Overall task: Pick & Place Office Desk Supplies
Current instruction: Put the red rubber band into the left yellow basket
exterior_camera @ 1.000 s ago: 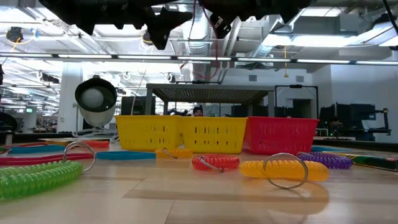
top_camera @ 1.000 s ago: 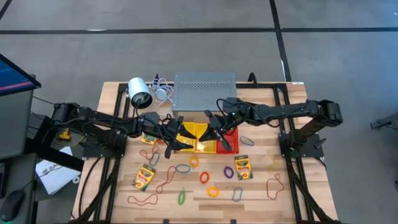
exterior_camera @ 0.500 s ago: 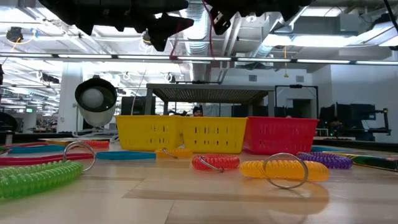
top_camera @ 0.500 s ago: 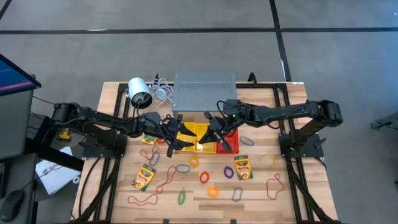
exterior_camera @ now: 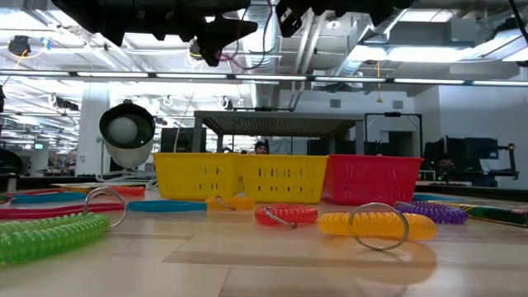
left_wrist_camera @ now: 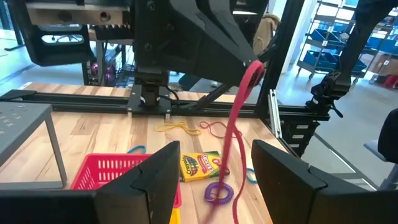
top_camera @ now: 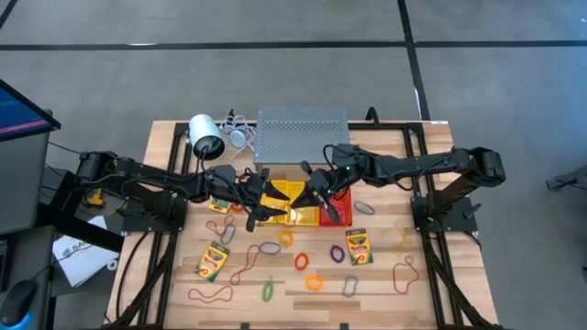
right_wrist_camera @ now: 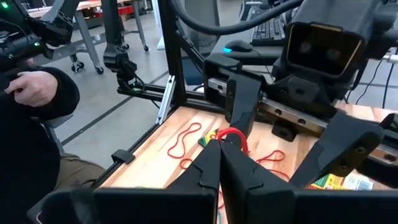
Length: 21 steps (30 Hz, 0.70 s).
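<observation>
Supplies are mostly out on the wood, so I judge us early in the sort. Nearest my low camera lies a green coil ring [exterior_camera: 45, 235], then an orange-yellow coil [exterior_camera: 375, 224], a red one [exterior_camera: 285, 215] and a purple one [exterior_camera: 436, 212], all loose on the table [top_camera: 431, 293]. From above I also count two crayon boxes [top_camera: 212, 261] [top_camera: 359, 247] and several rubber bands [top_camera: 210, 295] waiting on the near half.

Farther back stand the yellow baskets [exterior_camera: 239, 176] and the red basket [exterior_camera: 373, 178]; I cannot see what already sits in them.

Over those bins, my right gripper [right_wrist_camera: 219, 163] has its fingers pressed together on a reddish band [left_wrist_camera: 239, 112], which hangs down long, thin and limp, pink-red, stretched under its own weight. My left gripper [left_wrist_camera: 214, 180] sits opposite it with fingers spread wide, holding nothing.

Beyond the bins are the perforated stand [top_camera: 302, 135] and the white lamp [top_camera: 205, 135]. A person's hand [right_wrist_camera: 36, 88] shows off the table.
</observation>
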Each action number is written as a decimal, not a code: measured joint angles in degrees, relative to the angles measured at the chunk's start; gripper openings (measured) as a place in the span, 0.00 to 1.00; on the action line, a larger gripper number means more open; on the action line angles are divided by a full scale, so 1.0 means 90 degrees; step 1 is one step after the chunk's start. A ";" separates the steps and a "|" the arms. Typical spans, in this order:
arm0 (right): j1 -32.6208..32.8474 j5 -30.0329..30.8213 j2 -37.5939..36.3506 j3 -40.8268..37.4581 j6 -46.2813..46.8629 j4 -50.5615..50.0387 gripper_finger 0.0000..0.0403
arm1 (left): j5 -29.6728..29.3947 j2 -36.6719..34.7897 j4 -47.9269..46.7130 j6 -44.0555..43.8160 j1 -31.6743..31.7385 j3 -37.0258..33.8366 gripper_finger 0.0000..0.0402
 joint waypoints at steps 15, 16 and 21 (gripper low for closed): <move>0.0000 0.0005 0.0000 -0.0002 0.0001 0.0109 0.00 | -0.0522 0.0000 -0.0001 0.0285 0.0000 0.0000 0.29; 0.0000 0.0005 0.0000 -0.0002 0.0001 0.0109 0.00 | -0.0570 0.0000 0.0002 0.0311 0.0000 0.0000 0.26; 0.0000 0.0006 0.0000 -0.0002 0.0001 0.0110 0.00 | -0.0644 0.0000 0.0072 0.0352 0.0000 0.0000 0.11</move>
